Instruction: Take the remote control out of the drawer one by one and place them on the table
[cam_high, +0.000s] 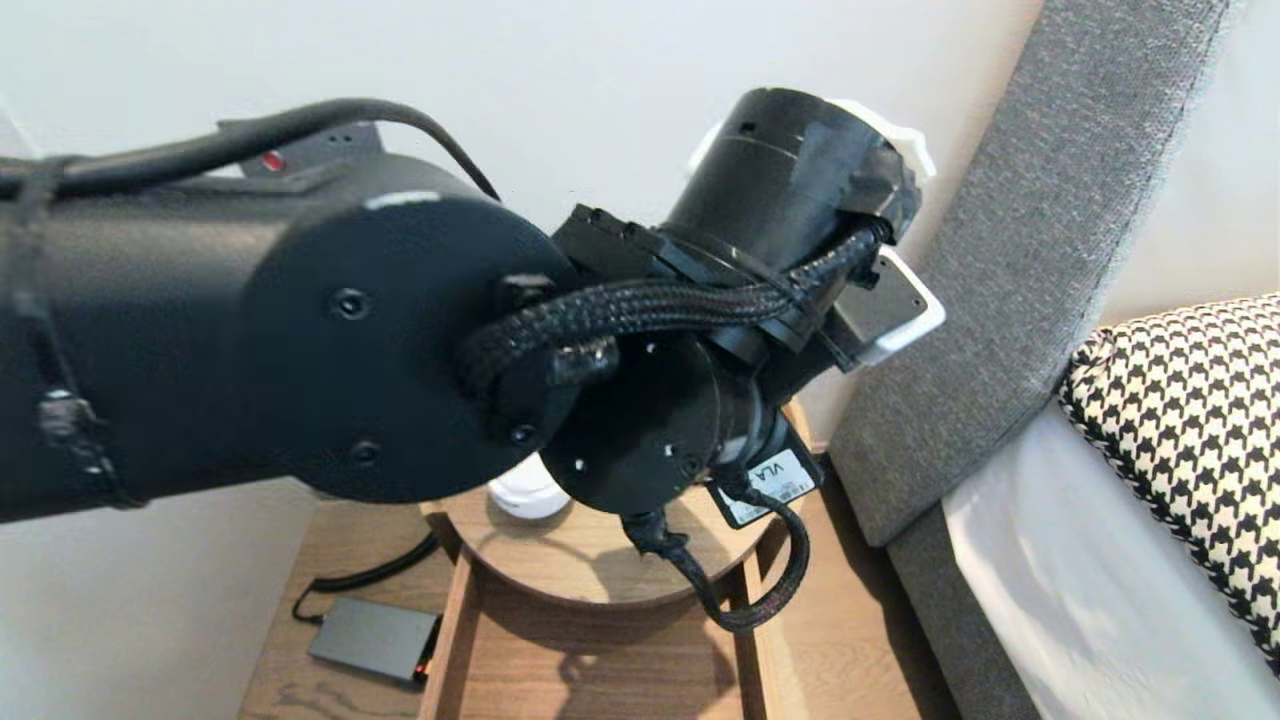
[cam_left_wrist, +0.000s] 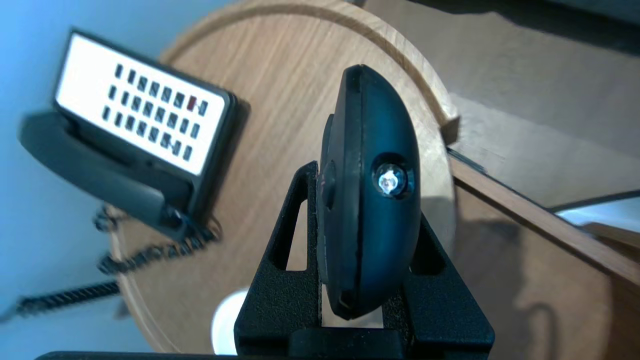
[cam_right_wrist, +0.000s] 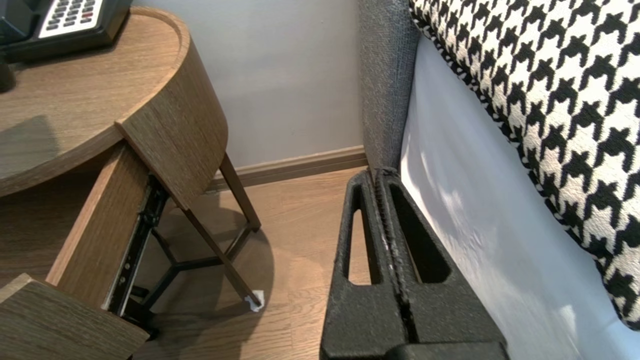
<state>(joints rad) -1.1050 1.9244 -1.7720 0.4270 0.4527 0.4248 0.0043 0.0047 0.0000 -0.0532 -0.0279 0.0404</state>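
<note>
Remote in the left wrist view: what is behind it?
The round wooden tabletop, with a telephone on it. The remote and left gripper cover the part directly behind.

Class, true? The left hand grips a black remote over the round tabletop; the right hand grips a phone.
No. The right hand is shut on nothing, beside the bed, as the right wrist view shows. The left hand does grip the remote over the tabletop.

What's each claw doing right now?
Left claw: closed on the black remote.
Right claw: closed, empty, beside the bed.
</note>
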